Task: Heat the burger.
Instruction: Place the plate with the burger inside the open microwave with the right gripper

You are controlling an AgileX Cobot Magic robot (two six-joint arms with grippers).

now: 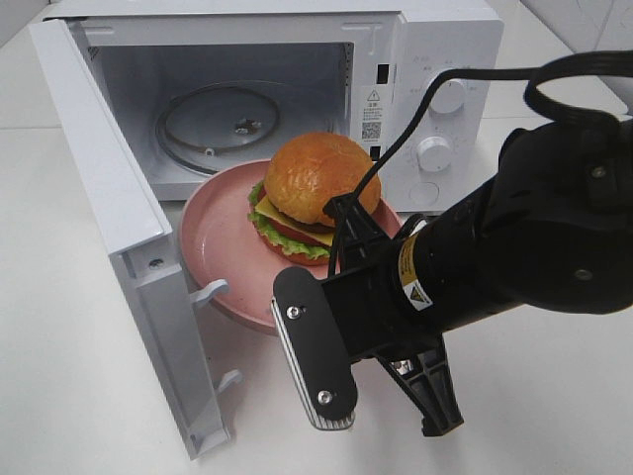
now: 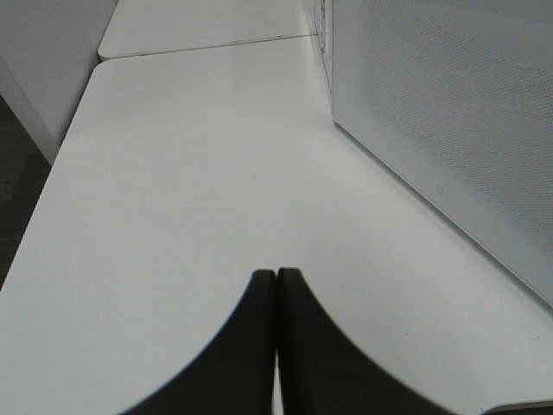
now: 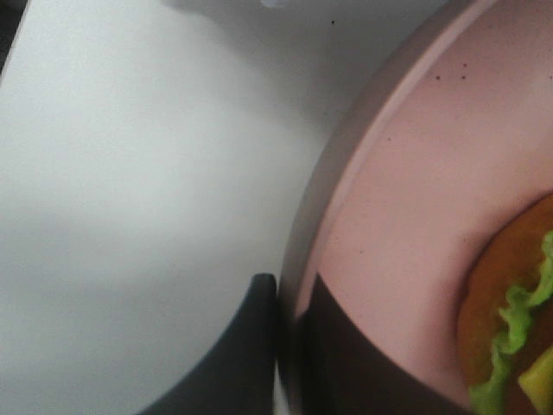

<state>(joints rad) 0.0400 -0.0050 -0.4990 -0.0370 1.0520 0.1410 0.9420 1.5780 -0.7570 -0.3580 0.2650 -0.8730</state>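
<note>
Some rim of the round pink plate (image 1: 213, 237) hides behind the black right arm (image 1: 534, 228); the right gripper (image 3: 289, 337) clamps that rim, the glossy brown-bunned burger (image 1: 318, 193) on the plate just beyond. Left gripper (image 2: 276, 346) closed, empty.

From above, the right arm (image 1: 475, 257) hides some of the pink plate (image 1: 213, 247) rim; in the right wrist view the burger (image 3: 497, 311) is blurred and cropped
</note>
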